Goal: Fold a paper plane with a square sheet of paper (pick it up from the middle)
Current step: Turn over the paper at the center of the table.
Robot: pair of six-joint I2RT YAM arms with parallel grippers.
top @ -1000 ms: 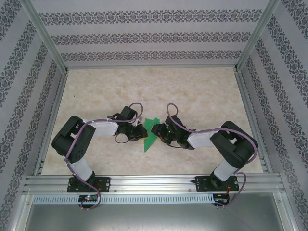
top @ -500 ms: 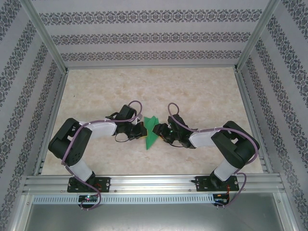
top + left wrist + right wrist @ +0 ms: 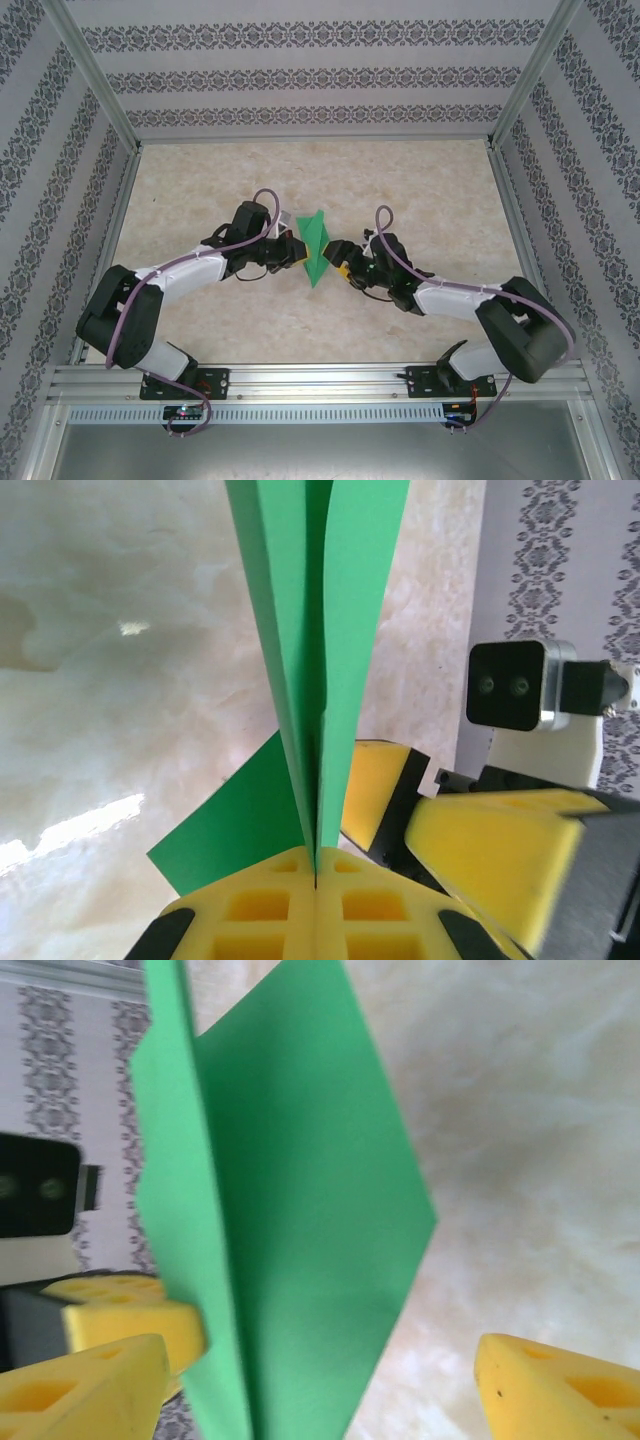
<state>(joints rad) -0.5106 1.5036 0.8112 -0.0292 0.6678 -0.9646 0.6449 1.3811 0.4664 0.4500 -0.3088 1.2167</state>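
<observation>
1. We see the right gripper closest to the table's near edge. Its jaws are spread wide around one green flap.
2. Just left of it, the left gripper has its jaws pressed together, pinching the paper plane along its folded crease.
3. The plane sits between both grippers, roughly midway between the table's left and right edges.

No legible text, label, brand, number or sign: plain unmarked green on the paper plane, purely ornamental repeat pattern on the walls, bare marbled table.
</observation>
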